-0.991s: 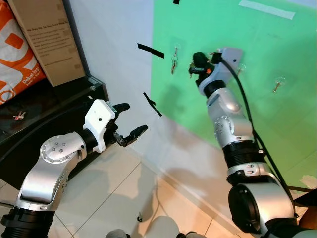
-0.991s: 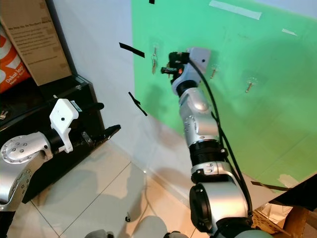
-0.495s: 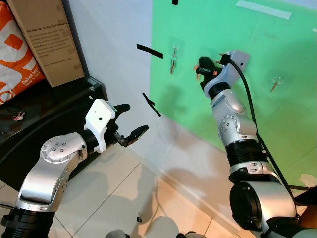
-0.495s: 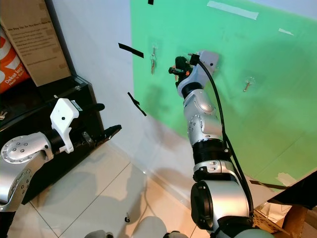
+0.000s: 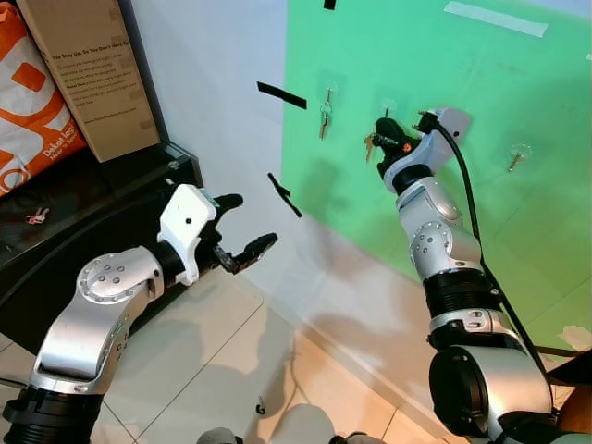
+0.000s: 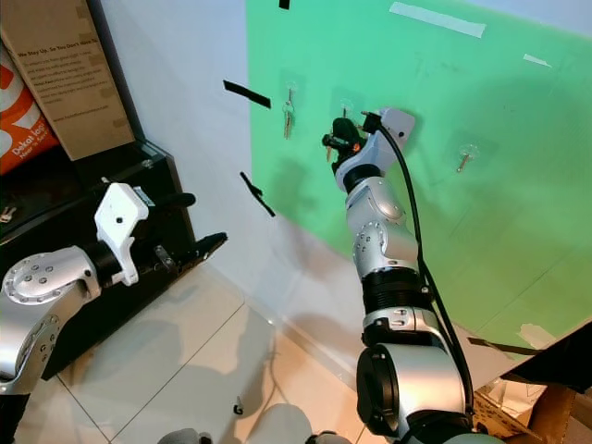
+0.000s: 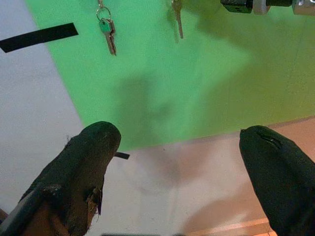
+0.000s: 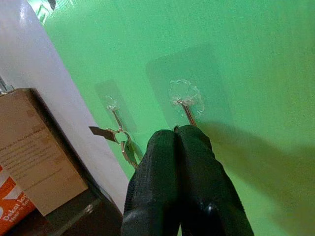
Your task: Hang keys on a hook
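Right gripper (image 8: 181,135) pinched together just under the clear hook (image 8: 186,104) at 12 o'clock, key (image 5: 369,145) dangling beside its fingers, presumably to thread its ring onto the hook. Left gripper (image 5: 242,227) spread, idle, low at 9 o'clock.

Green panel (image 5: 481,83) on the far wall carries a row of hooks; leftmost hook (image 5: 327,92) holds keys (image 5: 324,118); right gripper (image 5: 381,129) sits at the next hook (image 8: 183,104); far-right hook (image 5: 520,152) is empty; cardboard box (image 5: 88,74) stands far left on a cabinet (image 5: 111,199).
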You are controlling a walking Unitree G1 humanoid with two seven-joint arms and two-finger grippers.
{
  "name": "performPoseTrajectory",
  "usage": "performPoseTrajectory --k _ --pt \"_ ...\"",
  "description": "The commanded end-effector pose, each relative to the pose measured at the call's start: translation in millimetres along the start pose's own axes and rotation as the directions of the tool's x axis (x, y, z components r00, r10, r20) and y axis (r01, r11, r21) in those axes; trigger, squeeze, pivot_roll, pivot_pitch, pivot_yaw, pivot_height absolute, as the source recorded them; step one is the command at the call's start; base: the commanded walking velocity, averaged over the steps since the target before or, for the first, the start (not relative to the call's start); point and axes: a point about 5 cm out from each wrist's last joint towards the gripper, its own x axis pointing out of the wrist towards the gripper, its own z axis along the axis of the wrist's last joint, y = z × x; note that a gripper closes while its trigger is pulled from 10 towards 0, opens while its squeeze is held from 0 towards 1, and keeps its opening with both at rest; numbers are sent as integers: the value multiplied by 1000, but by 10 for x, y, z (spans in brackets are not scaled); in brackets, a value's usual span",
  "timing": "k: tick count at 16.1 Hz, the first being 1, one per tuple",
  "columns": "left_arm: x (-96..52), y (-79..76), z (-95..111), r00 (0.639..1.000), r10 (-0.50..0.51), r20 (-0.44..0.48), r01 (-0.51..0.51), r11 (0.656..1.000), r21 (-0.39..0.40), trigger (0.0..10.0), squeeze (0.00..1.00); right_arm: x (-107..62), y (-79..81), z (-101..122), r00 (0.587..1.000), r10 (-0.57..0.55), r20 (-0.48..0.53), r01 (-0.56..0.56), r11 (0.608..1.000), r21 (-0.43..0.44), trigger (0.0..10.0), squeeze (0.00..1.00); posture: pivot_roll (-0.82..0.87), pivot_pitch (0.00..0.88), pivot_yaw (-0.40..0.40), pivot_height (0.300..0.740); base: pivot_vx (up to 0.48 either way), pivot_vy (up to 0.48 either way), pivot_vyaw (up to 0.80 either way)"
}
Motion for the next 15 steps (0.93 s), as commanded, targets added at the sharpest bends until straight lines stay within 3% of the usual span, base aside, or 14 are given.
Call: performPoseTrajectory --k 1,10,15 --pt "19 -11 50 1000 -9 13 8 1000 9 10000 0 10 0 121 999 3 44 -4 1000 16 10000 0 106 0 -36 740 0 0 0" --pt "43 9 71 1000 -10 20 9 1000 14 10000 0 27 -18 154 999 2 51 -5 998 57 10000 0 108 0 -36 740 0 0 0" --pt "51 8 71 1000 -12 19 12 1000 15 10000 0 -4 -22 -82 996 2 -86 -5 999 -32 10000 0 111 0 -37 740 0 0 0"
